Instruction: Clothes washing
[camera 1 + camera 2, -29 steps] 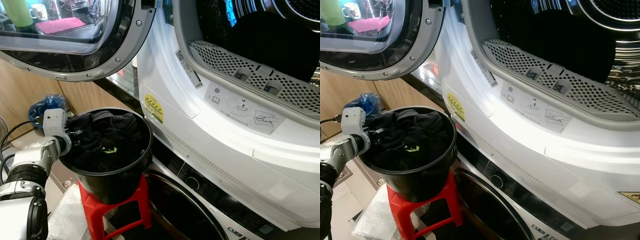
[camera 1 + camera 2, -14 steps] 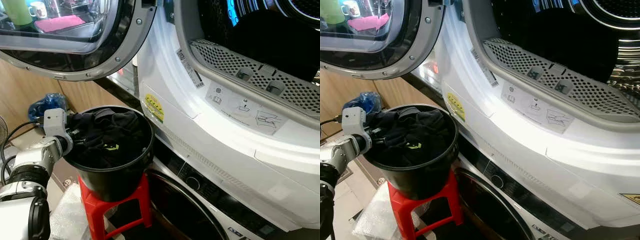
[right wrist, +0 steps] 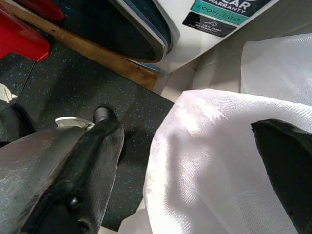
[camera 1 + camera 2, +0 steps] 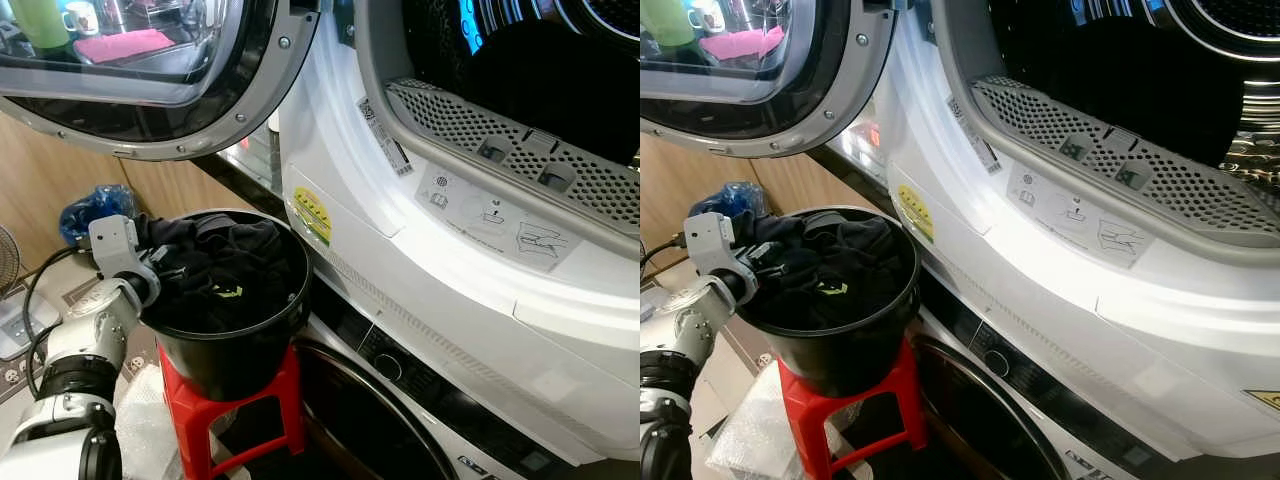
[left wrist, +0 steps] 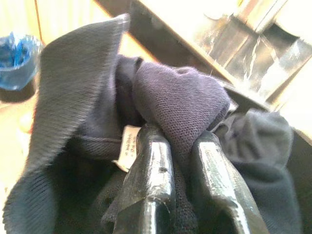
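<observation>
Left gripper (image 5: 180, 146) at bucket (image 4: 262, 345), lower left of frame.
Jaws nearly closed, pinching dark clothes (image 4: 225, 265); right gripper (image 3: 195, 195) jaws wide apart, empty.

Left arm reached forward from near left, silver forearm angled up, wrist bent inward. Left tool (image 5: 180, 161) pinched tight on dark fabric fold, fingers (image 5: 151, 170) nearly together. Right tool (image 3: 190, 161) hung low, fingers spread wide.
</observation>
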Available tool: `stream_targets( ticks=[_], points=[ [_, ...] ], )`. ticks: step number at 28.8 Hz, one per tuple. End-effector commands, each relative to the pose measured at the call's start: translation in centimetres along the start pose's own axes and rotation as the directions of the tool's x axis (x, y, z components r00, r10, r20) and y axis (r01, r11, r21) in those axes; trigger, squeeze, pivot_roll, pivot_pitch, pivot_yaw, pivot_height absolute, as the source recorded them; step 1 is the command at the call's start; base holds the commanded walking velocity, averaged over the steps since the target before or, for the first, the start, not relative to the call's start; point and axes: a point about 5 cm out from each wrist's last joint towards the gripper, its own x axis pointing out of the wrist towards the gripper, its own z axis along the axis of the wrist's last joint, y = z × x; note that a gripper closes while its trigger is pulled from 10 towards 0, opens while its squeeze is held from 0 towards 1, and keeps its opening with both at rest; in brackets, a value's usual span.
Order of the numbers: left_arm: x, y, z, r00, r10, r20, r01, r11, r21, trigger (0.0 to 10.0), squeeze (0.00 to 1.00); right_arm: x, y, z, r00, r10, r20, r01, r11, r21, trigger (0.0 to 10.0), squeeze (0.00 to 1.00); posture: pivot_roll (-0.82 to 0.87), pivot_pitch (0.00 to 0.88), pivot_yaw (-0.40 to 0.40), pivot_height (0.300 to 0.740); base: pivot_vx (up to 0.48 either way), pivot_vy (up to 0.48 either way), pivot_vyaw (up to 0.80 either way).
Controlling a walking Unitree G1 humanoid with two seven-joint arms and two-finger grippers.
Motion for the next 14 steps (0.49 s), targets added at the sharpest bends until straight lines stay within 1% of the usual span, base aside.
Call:
stream_targets(
  ticks=[1,2,4,5,6,10,11,12,14],
  points=[
    [-0.6,-0.5,0.9,0.995,-0.008,0.104,0.012,0.999,-0.042,0.0,0.0,-0.2,-0.3,-1.0,0.999,-0.013,-0.033,0.013,1.0,0.004,10.0,0.0,0.0,0.146,-0.06,0.74,0.0,0.0,0.0],
    [-0.8,-0.7,1.0,0.992,-0.008,0.124,0.015,0.998,-0.056,0.0,0.0,-0.2,-0.3,-1.0,0.999,-0.013,-0.033,0.013,1.0,0.004,10.0,0.0,0.01,0.146,-0.059,0.74,0.0,0.0,0.0],
    [-1.3,-1.5,1.2,0.982,-0.05,0.18,0.062,0.996,-0.061,0.0,0.0,-0.2,-0.2,-0.9,1.0,-0.011,-0.029,0.011,1.0,0.01,10.0,0.0,0.01,0.146,-0.057,0.74,0.0,0.0,0.0],
    [-1.7,-2.3,1.3,0.972,-0.095,0.215,0.108,0.993,-0.049,0.0,0.0,-0.1,-0.1,-0.8,1.0,-0.009,-0.025,0.009,1.0,0.014,10.0,0.0,0.01,0.144,-0.056,0.74,0.0,0.0,0.0],
    [-2.4,-3.5,1.5,0.954,-0.149,0.259,0.164,0.986,-0.037,0.0,0.0,-0.1,0.0,-0.7,1.0,-0.006,-0.021,0.006,1.0,0.018,10.0,0.0,0.01,0.143,-0.055,0.74,0.0,0.0,0.0],
    [-3.5,-5.7,2.4,0.912,-0.227,0.342,0.25,0.968,-0.023,0.0,0.0,0.0,0.2,-0.5,1.0,0.002,-0.011,-0.001,1.0,0.025,10.0,0.0,0.02,0.14,-0.051,0.74,0.0,0.0,0.0],
    [-3.5,-5.7,2.4,0.912,-0.227,0.342,0.25,0.968,-0.023,0.0,0.0,0.0,0.2,-0.5,1.0,0.002,-0.011,-0.001,1.0,0.025,10.0,0.0,0.02,0.14,-0.051,0.74,0.0,0.0,0.0],
    [-4.2,-6.9,2.8,0.888,-0.263,0.378,0.287,0.958,-0.007,0.0,0.0,0.0,0.4,-0.2,1.0,0.006,-0.003,-0.006,1.0,0.03,10.0,0.0,0.02,0.137,-0.049,0.74,0.0,0.0,0.0],
    [-4.7,-8.0,3.1,0.866,-0.299,0.401,0.321,0.947,0.011,0.0,0.0,0.0,0.5,-0.1,1.0,0.007,0.005,-0.007,0.999,0.043,10.0,0.0,0.02,0.136,-0.049,0.74,0.0,0.0,0.0]
  ],
)
